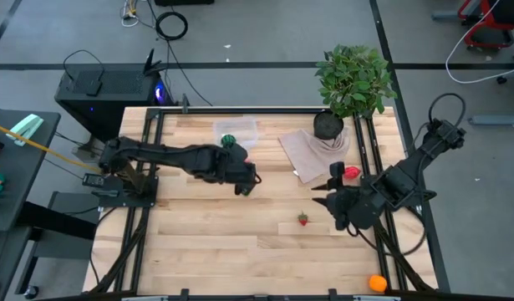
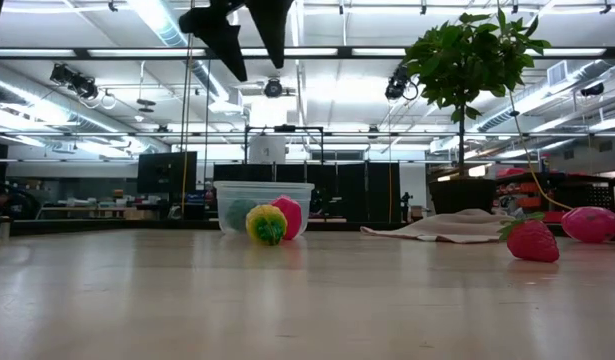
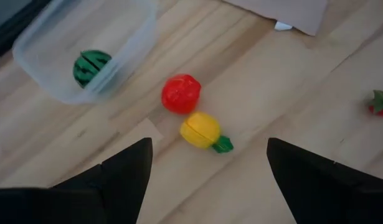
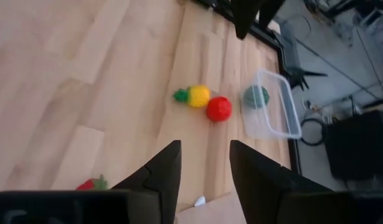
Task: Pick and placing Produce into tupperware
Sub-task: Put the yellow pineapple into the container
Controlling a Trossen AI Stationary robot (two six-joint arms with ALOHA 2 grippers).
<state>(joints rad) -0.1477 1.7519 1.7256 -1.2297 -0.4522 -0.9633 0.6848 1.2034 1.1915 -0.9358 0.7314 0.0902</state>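
Care is needed as the spread left tool (image 3: pixel 207 180), held above the red fruit (image 3: pixel 180 93) and yellow fruit (image 3: pixel 200 129) lying touching beside the tub (image 3: pixel 126 56), is lowered squarely over one piece only, while the right tool (image 4: pixel 200 168) waits, slightly parted.

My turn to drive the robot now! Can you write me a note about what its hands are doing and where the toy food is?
Left gripper: open, holding nothing, above the red piece and yellow piece beside the tupperware.
Right gripper: open, holding nothing, near the cloth.
Done: green striped ball is in the tupperware.
Left: red and yellow pieces, strawberry, red piece by the cloth, orange piece at the table edge.
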